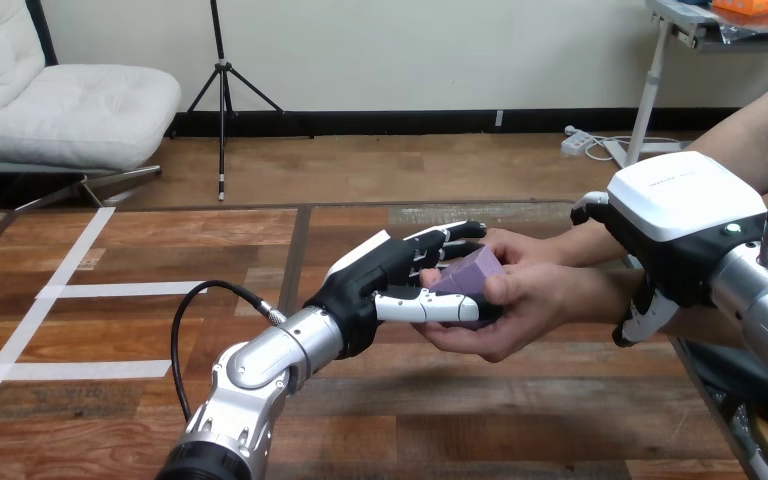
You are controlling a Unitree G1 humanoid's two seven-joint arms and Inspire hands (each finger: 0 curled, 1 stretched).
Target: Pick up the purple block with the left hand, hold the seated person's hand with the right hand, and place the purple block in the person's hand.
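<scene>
My left hand [365, 287] is pinching the block [477, 270], seemingly light and rigid, by its flat faces in the person's hand [535, 310]. My right hand [682, 200] is open and empty by their forearms.

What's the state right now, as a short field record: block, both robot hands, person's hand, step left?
block: purple block, up off the table, resting in the person's hand
left hand: left hand pinches the block between thumb and fingers
right hand: right hand open and empty by the person's forearms
person's hand: person's hand cupped under the block, thumb against it
step left: probably only opening the left hand to release the block
</scene>
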